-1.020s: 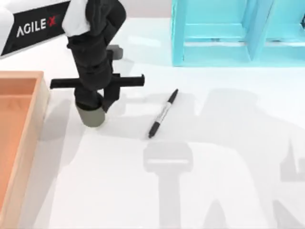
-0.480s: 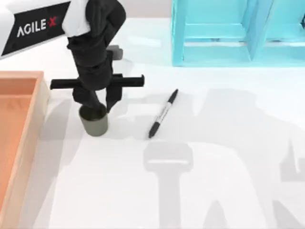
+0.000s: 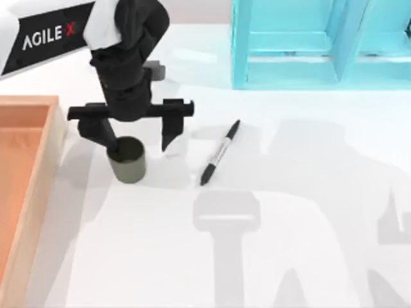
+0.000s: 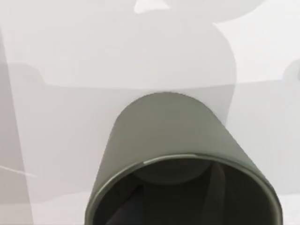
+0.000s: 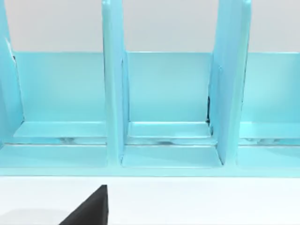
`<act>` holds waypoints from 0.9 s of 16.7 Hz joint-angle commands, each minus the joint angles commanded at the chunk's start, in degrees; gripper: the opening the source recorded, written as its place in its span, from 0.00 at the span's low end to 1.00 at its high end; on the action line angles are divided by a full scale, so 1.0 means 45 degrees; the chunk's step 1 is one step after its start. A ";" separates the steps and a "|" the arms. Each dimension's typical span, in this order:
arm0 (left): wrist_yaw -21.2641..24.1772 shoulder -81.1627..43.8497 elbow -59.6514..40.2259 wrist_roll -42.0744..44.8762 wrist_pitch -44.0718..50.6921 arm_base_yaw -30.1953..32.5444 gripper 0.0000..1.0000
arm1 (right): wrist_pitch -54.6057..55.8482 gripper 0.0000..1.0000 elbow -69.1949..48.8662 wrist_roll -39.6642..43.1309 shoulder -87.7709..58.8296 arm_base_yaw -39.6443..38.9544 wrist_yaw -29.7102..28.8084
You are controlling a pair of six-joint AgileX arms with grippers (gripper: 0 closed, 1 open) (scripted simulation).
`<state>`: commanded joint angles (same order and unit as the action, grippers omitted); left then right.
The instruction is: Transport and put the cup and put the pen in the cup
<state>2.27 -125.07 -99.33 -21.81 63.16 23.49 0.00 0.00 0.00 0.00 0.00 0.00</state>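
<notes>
The small matte olive-grey cylindrical cup (image 3: 127,160) stands upright left of centre on the white table (image 3: 289,224). Above it the left gripper (image 3: 135,138) hangs pointing down – fingers spread wide, one at the rim, one apart. The slim black marker pen (image 3: 219,153) lies just right, near the centre.

The left arm (image 3: 48,32) is showing a black panel bearing "AGILEX" in white letters with a red X, set on white casing. Its wrist is wearing matte black, stacked cylindrical housings. The left gripper (image 3: 133,136) is carrying a long black crossbar with two black, tapering fingers (image 3: 170,131) hanging from it.
</notes>
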 joint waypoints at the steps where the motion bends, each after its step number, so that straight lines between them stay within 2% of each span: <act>1: 0.0000 0.0000 0.0000 0.0000 0.0000 0.0000 1.00 | 0.0000 1.00 0.0000 0.0000 0.0000 0.0000 0.0000; 10: 0.0010 -0.0063 -0.0191 -0.0023 0.0183 0.0031 1.00 | 0.0000 1.00 0.0000 0.0000 0.0000 0.0000 0.0000; 15: 0.0022 -0.0656 -0.2996 -0.0124 0.2764 0.0034 1.00 | 0.0000 1.00 0.0000 0.0000 0.0000 0.0000 0.0000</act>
<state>2.37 -128.02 -112.81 -22.37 75.60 23.64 0.00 0.00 0.00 0.00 0.00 0.00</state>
